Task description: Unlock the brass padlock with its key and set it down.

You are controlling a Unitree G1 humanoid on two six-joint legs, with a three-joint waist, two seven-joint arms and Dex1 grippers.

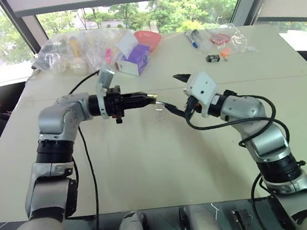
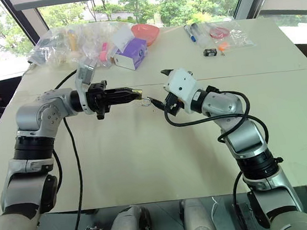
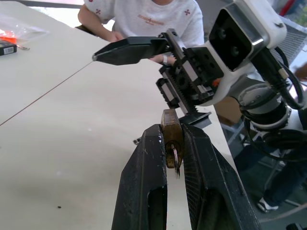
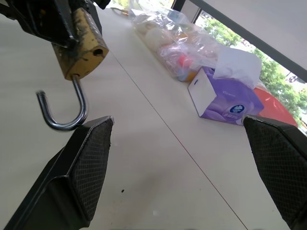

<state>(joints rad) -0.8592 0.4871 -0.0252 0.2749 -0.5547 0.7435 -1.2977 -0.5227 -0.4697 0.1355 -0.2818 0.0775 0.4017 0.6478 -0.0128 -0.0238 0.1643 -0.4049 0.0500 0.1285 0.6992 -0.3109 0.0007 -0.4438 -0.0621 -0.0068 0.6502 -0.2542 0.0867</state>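
My left gripper (image 1: 149,97) reaches in level from the left over the middle of the table and is shut on the brass padlock (image 4: 81,45). The silvery shackle (image 4: 62,112) is swung open, hanging free of the body on one leg. The shackle sticks out of the padlock's underside between my left fingers (image 3: 144,182). My right gripper (image 1: 174,94) faces the padlock from the right, open wide, with its lower finger (image 4: 88,167) just under the shackle and not touching it.
At the table's far side lie clear plastic bags (image 1: 69,52), a purple tissue box (image 1: 134,60), a red bowl (image 1: 148,38), markers (image 1: 191,38) and a small black object (image 1: 212,58). A person in a white shirt (image 3: 148,17) sits at the table's right end.
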